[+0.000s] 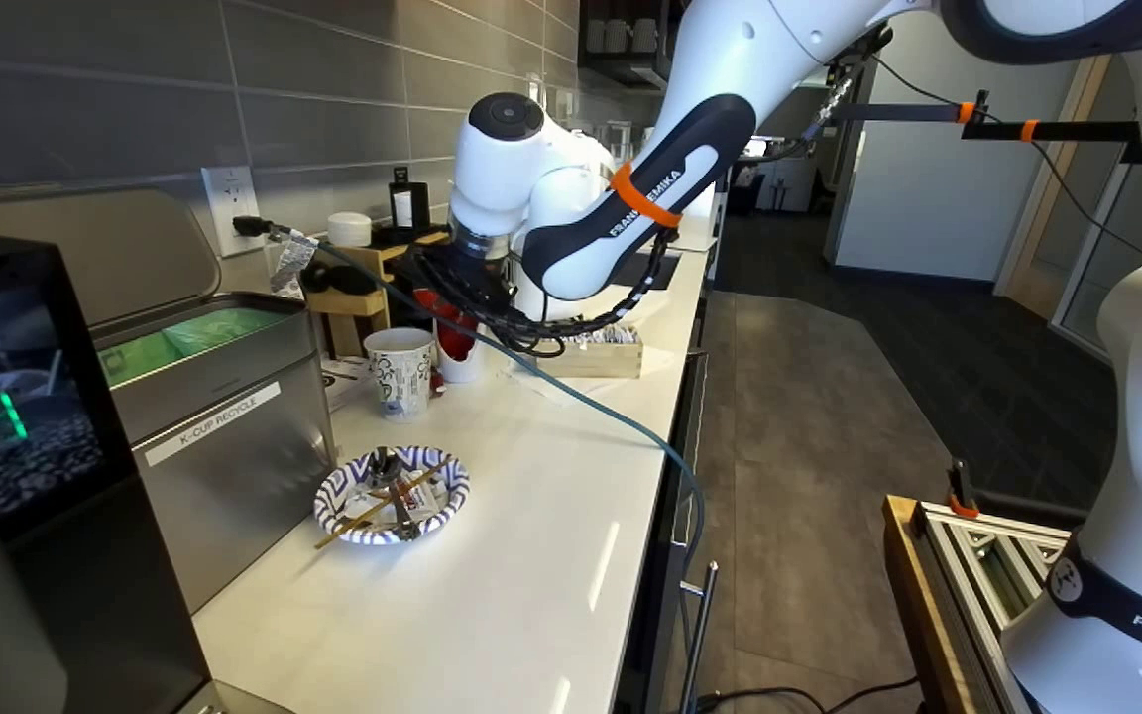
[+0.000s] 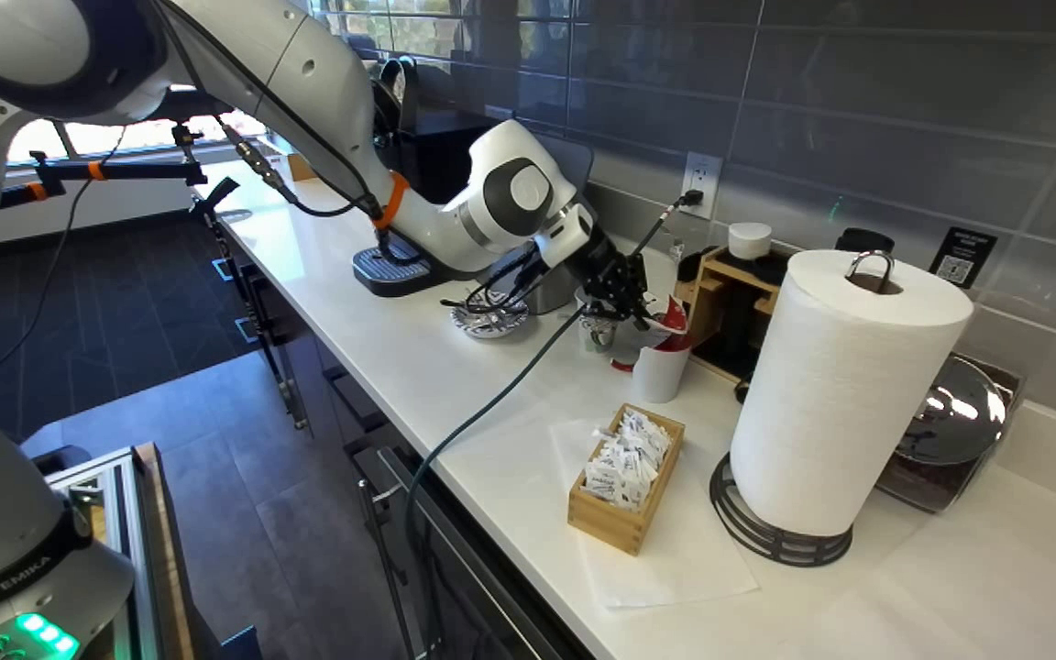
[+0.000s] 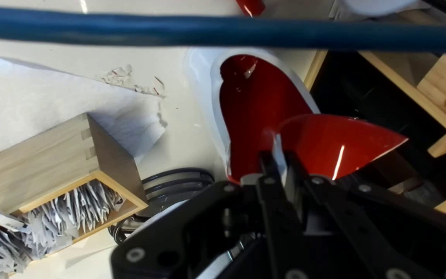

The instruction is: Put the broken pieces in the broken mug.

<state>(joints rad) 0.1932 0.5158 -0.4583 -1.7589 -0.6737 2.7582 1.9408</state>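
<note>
From the left edge of the wrist view a blue cable (image 3: 223, 31) runs across the top. Below it, a white paper sheet (image 3: 33, 104) lies on the counter (image 3: 176, 133), with a wooden box (image 3: 52, 155) of packets (image 3: 68, 224) standing on it. By the sheet's edge are small pale bits (image 3: 119, 76), a trace of red among them, too small to name. Next comes the broken mug (image 3: 250, 99), white outside and glossy red within, its rim uneven; in an exterior view the mug (image 2: 661, 376) stands upright. Past its upper edge a small red piece (image 3: 251, 6), cut off by the frame, lies outside the mug. Further right the gripper (image 3: 280, 166) pinches the edge of a large red shard (image 3: 350, 139), which extends to the right, partly across the mug's opening; whether it touches the rim cannot be told. A wooden rack (image 3: 445, 83) closes the far right.

The step in hand looks like carrying this shard into the mug. The next move seems to call for turning the shard so that its pointed end clears the rim, lowering it inside, and only then letting go, with the small red piece likely to follow
</note>
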